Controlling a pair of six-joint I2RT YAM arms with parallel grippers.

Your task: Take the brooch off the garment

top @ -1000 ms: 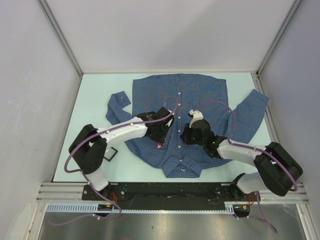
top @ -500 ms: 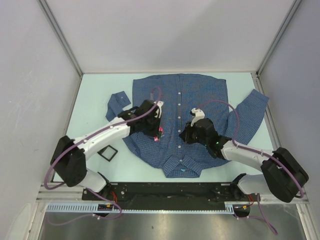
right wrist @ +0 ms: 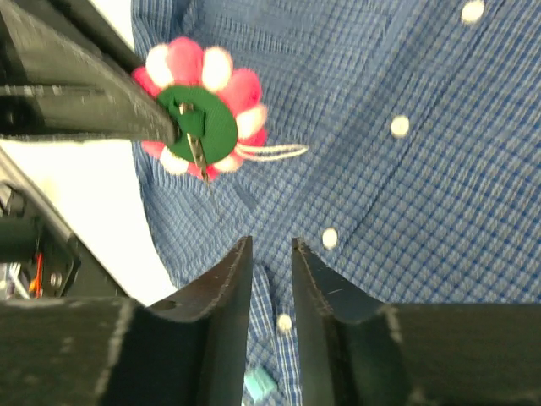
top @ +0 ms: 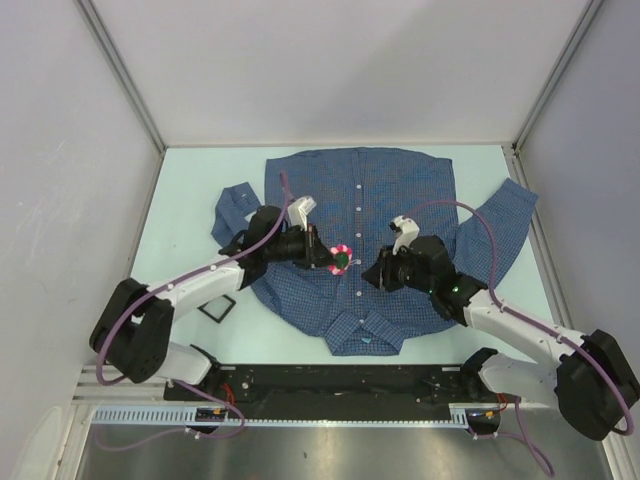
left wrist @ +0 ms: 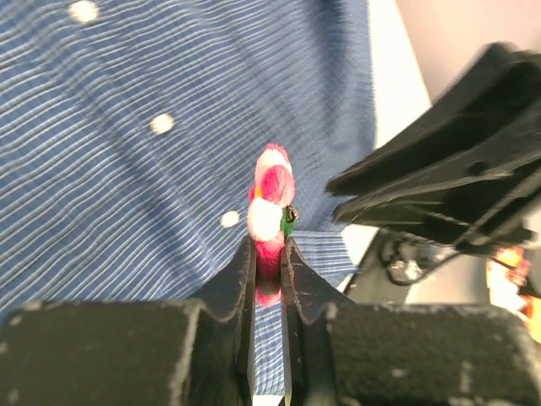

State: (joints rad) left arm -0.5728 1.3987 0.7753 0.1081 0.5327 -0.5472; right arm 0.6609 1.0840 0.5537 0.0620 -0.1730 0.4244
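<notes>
Evidently the left gripper [left wrist: 269, 247] is pinching the brooch [left wrist: 272, 190] edge-on between almost closed fingers. It is holding the brooch up over the front of the blue checked shirt [top: 400, 190], just left of the button row and about midway between collar and hem. The brooch is looking small and light. Its pink and white petals are looking soft enough to squash, while the green backing disc [right wrist: 215, 127] is looking stiffer. A pinch across the rim, as the left gripper is doing, is probably the surest hold. The thin metal pin [right wrist: 198, 150] is hanging open off the backing, its tip pointing down at the cloth, so I am judging it sharp and apt to snag. The shirt is lying limp on the table [top: 180, 200] and will likely be rising with the pin if caught. A pale looped thread [right wrist: 275, 152] is showing beside the petals, and I cannot tell whether it is tying the brooch to the fabric. The right gripper [right wrist: 269, 249] is hovering just beside the brooch, its fingers narrowly parted with nothing between them, crowding any path rightward. White buttons [right wrist: 400, 126] are lying below. A small black square frame [top: 213, 308] is sitting on the table left of the shirt, well apart.
</notes>
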